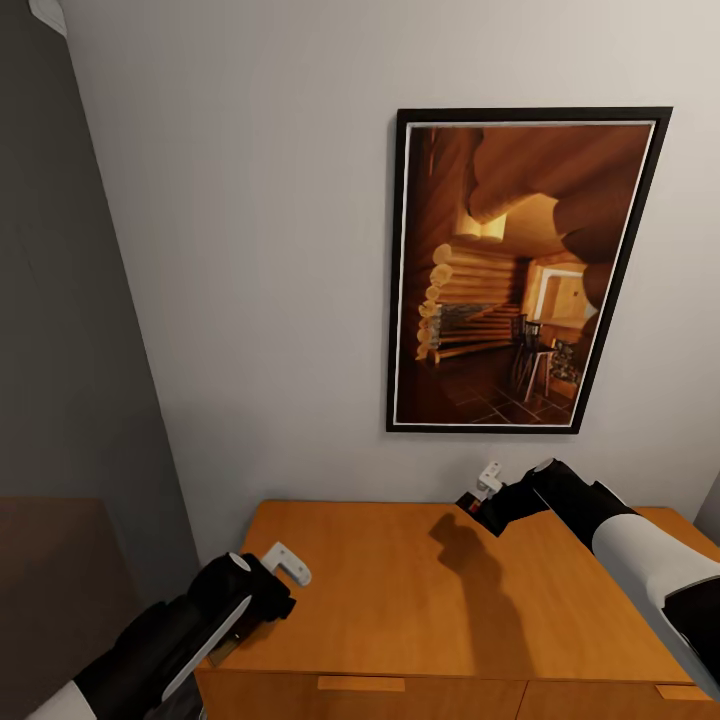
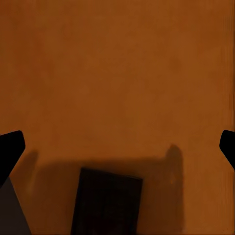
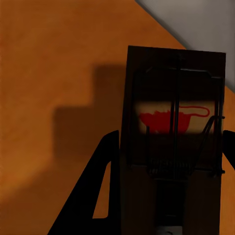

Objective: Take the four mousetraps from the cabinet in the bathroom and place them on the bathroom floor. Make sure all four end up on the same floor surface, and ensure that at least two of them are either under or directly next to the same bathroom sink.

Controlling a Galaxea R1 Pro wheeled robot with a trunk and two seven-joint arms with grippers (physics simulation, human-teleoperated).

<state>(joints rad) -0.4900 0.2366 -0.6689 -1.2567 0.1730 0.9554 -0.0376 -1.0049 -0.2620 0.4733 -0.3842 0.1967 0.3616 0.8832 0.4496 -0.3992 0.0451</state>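
A: Right wrist view: small flat tan-brown wooden mousetrap (image 3: 174,132) with dark wire and a red mark, clamped between the right gripper (image 3: 169,196) fingers, long axis toward 12 o'clock, above the orange-brown flat wooden cabinet top (image 1: 400,580).

B: Left gripper (image 1: 285,565), at 7 o'clock, fingers spread wide; a dark flat rectangle lies beneath it, too shadowed to name.

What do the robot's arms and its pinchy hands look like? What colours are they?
Both arms are chunky tubes with white shells and black joints near the wrists. The left gripper and the right gripper each end in small black, flat, angular fingers on a black wrist. Up close, from the wrist cameras, the fingers look like dark wedges. No cables or markings show.
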